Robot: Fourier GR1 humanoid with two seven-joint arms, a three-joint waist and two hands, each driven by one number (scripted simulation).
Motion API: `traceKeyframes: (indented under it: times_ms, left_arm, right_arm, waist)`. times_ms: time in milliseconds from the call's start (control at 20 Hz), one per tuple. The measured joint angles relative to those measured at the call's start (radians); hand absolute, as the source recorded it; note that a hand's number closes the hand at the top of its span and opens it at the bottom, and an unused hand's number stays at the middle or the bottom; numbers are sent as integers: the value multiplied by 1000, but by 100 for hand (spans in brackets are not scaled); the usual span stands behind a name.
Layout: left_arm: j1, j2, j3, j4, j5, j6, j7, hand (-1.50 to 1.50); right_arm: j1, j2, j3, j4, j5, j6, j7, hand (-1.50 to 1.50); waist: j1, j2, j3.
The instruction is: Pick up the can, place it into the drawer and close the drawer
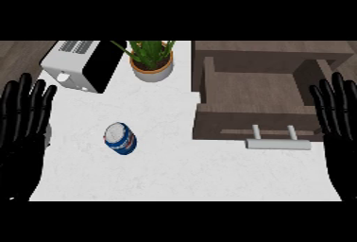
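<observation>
A blue and white can (pixel 121 137) stands on the white counter (pixel 181 170), left of centre. To its right the brown drawer (pixel 254 92) is pulled open, nothing showing inside it, with its silver handle (pixel 276 143) at the front. My left hand (pixel 24 123) rests open at the left edge, fingers up, well left of the can. At the right edge my right hand (pixel 338 118) rests open too, fingers up, beside the drawer's right side. Neither hand touches anything.
A white and black toaster (pixel 82 64) sits at the back left. Next to it stands a potted green plant (pixel 150 59), just left of the drawer's back corner. My hands and forearms hide the counter at the lower left and lower right.
</observation>
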Motion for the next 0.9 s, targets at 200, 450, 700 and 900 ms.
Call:
traceKeyframes:
  times_ms: [200,450,700,900]
  left_arm:
    - [16,-10,-9,-3,6,-17,-15,-150]
    - [45,-1,-29,38,-22,-8,113,-150]
    - [110,15,-35,-25,-26,-2,270,-150]
    - [135,30,-20,-107,-11,-9,366,-150]
  right_arm:
    - [13,2,-6,-7,-10,16,-4,-150]
    - [71,29,-48,30,-5,-37,60,-150]
    - [127,20,-114,17,-26,-63,140,-150]
    - [213,9,-166,-12,-76,-24,125,-150]
  waist:
    - [-9,8,12]
    - [-17,13,18]
    - [-16,11,19]
    - [-17,11,19]
